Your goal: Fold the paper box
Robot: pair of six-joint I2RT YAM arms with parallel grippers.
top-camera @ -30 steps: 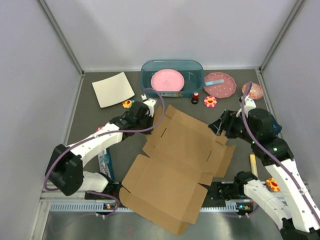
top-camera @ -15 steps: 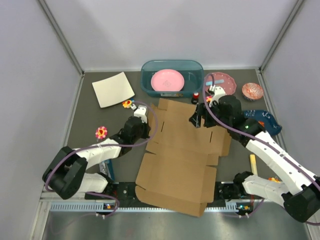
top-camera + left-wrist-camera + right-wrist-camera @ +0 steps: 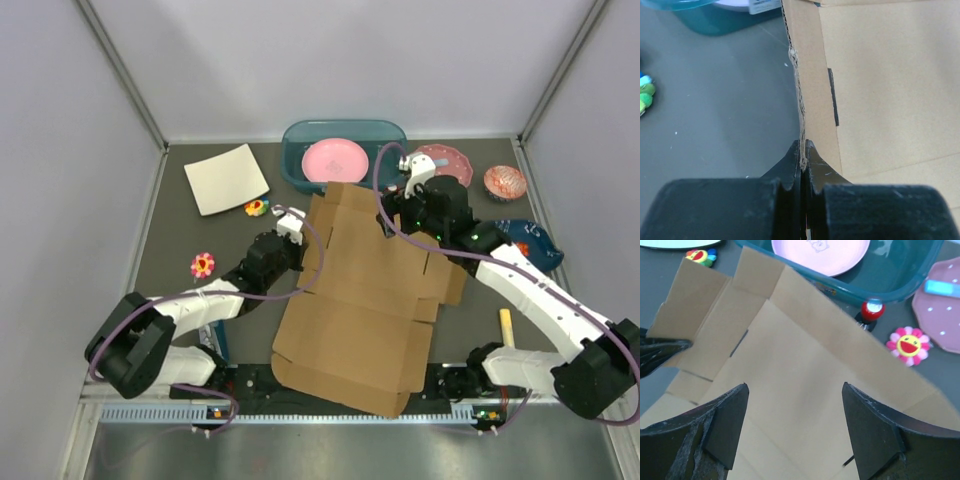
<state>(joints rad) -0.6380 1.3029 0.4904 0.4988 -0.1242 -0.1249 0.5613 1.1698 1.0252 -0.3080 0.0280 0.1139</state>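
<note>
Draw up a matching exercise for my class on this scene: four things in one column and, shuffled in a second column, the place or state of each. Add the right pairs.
Things
1. left pincer
2. right pincer
3. pink plate
4. white sheet

Places or states
A. in the teal tub
B. open, over the box
C. flat on the table, far left
D. shut on the box's edge

Pairs: 1-D, 2-B, 3-A, 4-C
</note>
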